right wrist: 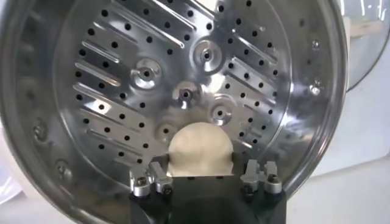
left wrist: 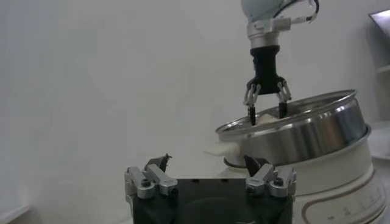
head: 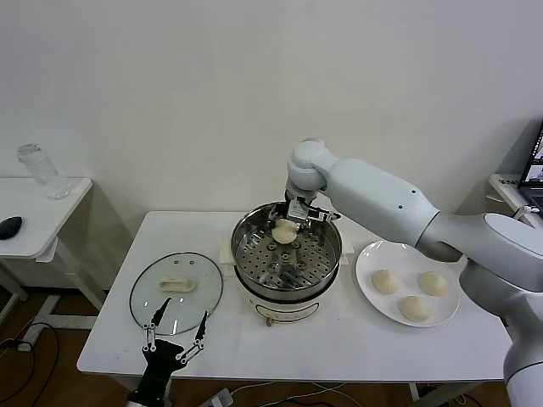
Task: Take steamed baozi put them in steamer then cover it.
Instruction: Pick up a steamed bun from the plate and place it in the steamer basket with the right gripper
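Your right gripper hangs inside the shiny round steel steamer, fingers spread wide around a cream-white dough bun (contact unclear). Three more buns sit on the flat white plate. Your left gripper waits wide open near the clear glass lid.

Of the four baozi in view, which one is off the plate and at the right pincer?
The baozi over the steamer, between the fingers of the right pincer. The other three baozi lie on the white plate beside the steamer.
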Robot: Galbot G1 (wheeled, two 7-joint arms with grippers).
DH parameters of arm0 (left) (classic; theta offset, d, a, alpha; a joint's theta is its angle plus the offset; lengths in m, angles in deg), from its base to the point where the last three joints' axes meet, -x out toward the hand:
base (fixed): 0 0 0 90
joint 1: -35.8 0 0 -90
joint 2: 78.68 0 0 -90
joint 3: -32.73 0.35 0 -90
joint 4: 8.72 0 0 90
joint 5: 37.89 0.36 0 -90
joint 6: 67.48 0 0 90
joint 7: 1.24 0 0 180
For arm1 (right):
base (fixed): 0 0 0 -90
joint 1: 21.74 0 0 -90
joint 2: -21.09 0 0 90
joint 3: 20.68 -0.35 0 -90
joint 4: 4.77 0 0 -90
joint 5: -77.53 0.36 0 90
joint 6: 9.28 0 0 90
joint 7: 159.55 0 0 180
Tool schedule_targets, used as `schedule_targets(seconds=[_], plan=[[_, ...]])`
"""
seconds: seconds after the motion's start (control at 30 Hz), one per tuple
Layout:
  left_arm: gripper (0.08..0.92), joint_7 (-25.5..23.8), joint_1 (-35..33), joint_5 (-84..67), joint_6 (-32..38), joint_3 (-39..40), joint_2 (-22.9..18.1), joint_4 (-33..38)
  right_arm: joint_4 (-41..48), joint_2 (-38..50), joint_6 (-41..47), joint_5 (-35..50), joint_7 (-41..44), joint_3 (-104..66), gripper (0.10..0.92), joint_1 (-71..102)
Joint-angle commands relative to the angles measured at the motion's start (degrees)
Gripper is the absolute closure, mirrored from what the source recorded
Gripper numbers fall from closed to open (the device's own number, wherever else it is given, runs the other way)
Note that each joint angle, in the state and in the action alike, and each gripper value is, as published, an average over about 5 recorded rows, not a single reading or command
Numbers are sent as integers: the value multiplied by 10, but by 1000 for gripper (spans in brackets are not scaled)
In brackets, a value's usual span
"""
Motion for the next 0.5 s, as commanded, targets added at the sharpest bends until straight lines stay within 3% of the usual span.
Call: schedule_targets(seconds=[0.03, 0.27, 0.5], plan=[[177, -1, 0, 0, 2, -2, -2, 0, 19, -17, 7, -8, -3, 0, 233, 10], [177, 0, 0, -1, 5, -10, -4, 2, -22, 32, 26, 56, 16, -10, 203, -9], [177, 0, 5, -2, 5, -9, 0, 2, -62, 149, 103, 272, 113, 10, 203, -100]])
